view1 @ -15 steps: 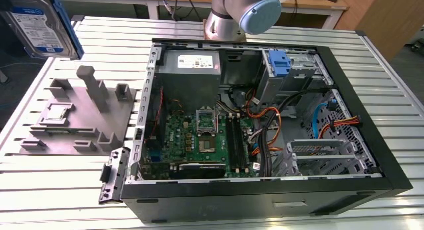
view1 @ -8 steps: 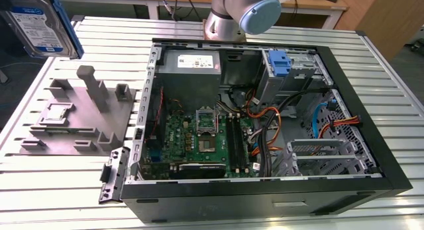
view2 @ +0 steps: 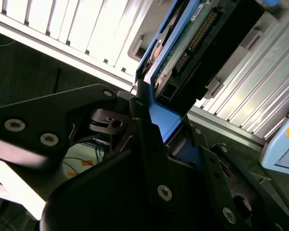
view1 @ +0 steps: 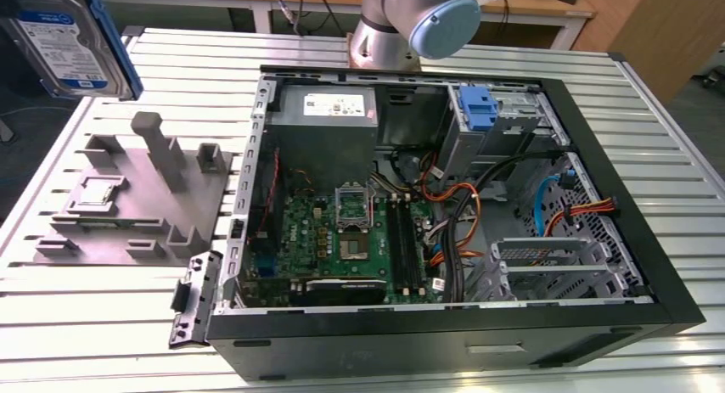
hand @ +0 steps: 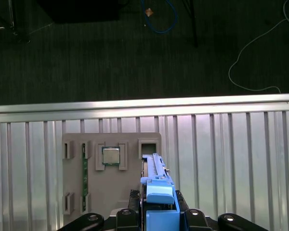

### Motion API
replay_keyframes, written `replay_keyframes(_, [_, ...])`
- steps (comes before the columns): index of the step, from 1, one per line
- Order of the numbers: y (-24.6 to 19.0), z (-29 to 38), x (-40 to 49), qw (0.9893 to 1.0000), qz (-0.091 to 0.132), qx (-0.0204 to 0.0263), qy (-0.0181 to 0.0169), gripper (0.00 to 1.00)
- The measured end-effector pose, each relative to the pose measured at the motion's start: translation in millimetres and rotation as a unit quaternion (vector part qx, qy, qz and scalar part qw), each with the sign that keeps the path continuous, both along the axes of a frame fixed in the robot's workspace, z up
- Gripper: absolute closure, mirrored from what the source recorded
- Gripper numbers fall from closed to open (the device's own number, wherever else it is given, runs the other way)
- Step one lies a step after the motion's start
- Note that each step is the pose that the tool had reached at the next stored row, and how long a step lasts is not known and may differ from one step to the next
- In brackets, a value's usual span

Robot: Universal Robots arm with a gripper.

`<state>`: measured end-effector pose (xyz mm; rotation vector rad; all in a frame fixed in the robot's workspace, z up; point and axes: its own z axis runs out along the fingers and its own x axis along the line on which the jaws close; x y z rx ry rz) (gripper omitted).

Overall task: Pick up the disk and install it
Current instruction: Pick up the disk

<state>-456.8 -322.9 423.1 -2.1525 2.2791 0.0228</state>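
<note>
Second wrist view, closest in: the matte black gripper (view2: pixel 166 127), studded with bright screws, has its fingers (view2: pixel 144 139) pinched narrow on the smooth blue plastic frame of the disk (view2: pixel 192 38). The disk's green circuit board and dark connector edge face the lens.

In the first wrist view the gripper (hand: pixel 159 219) is cut off at the picture's edge. The disk (hand: pixel 156 175) appears edge-on as a thin blue strip over a flat grey holder plate (hand: pixel 111 197) with square pockets. One pocket holds a silvery square chip (hand: pixel 111 155), another a slim green memory stick (hand: pixel 85 171). The ribbed aluminium table (hand: pixel 231 168) lies beneath, with dark carpet (hand: pixel 111 57) beyond.

In the exterior view the disk (view1: pixel 63 36) hangs in the air at the exterior view's left, label side showing and its top cropped. It is well apart from the open black computer case (view1: pixel 453 346). Tangled cables (view1: pixel 453 232) hide part of the case floor, and the grey arm (view1: pixel 413 19) behind is cut off.
</note>
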Motion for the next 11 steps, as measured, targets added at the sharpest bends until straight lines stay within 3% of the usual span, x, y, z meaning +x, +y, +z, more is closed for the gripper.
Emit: replay_keyframes(11, [0.0, 17.0, 0.0, 1.0, 0.0, 0.0, -0.0001, 0.64])
